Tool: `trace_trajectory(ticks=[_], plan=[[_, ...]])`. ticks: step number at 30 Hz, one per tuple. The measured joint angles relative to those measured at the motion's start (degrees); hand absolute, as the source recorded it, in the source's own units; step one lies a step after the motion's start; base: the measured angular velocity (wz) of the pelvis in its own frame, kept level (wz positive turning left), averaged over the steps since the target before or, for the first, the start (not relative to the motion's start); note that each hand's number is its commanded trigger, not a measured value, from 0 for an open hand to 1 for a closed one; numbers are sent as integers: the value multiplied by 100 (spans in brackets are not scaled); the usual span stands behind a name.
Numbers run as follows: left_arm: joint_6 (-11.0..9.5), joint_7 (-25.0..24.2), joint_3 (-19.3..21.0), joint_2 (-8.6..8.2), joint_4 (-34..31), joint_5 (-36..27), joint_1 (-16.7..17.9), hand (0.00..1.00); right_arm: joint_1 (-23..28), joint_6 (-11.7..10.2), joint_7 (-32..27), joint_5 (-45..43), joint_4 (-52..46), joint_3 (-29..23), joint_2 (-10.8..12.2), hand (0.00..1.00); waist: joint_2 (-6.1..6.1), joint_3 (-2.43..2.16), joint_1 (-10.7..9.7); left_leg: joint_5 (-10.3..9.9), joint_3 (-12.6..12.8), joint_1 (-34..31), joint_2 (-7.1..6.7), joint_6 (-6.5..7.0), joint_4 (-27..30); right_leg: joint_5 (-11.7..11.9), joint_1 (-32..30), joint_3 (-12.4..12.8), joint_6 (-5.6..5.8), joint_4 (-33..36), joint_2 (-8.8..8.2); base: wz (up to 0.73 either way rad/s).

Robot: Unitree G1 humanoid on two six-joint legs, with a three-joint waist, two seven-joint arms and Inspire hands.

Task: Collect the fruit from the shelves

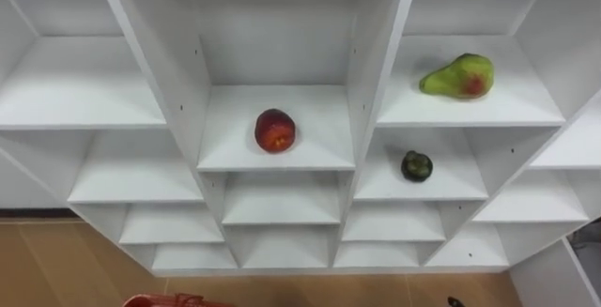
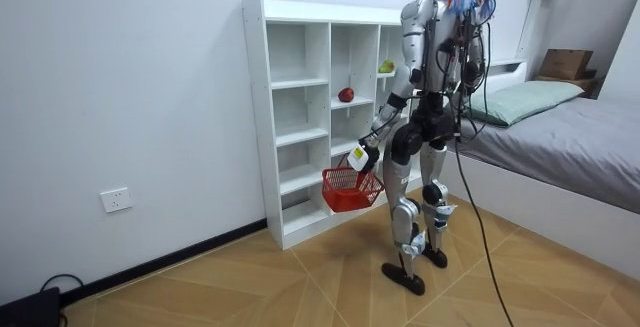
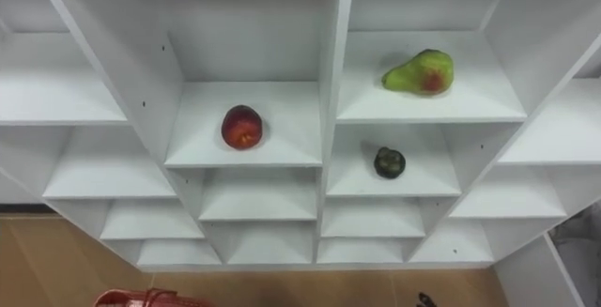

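On white closet (image 1: 371,72) shelves: red peach (image 1: 275,130), middle column; red-blushed green pear (image 1: 458,75) lying on its side, right column; small dark green fruit (image 1: 416,165) one shelf below.

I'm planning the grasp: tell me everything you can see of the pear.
The pear is green with a red blush on its wide end, smooth-skinned and whole as far as shows. It lies on its side, narrow end toward the left, on a white shelf in the column right of the red fruit, one compartment above the small dark fruit. It touches only the shelf board, clear of the side walls; no hand touches it.
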Motion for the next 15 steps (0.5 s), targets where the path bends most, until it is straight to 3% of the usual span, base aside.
trace_trajectory(ticks=[5,10,15], plan=[[-90,29,-5,-20,-207,-2,55,100,401,-58,-234,-158,-987,-2,9,0,-21,4,-6,0,55,-17,0,0,-2,0,-60,35,0,27,-4,-5],[-250,195,-60,-100,-220,-4,72,100,760,-250,-565,-147,-1979,-3,9,0,-7,-8,-34,0,174,-46,-3,0,0,6,-163,119,10,43,-12,-9],[-260,137,-107,-111,-235,-15,68,100,1032,-394,-784,-140,-3049,-1,6,0,11,-11,-42,0,260,-54,3,1,-1,33,-193,180,14,70,-5,-8]])
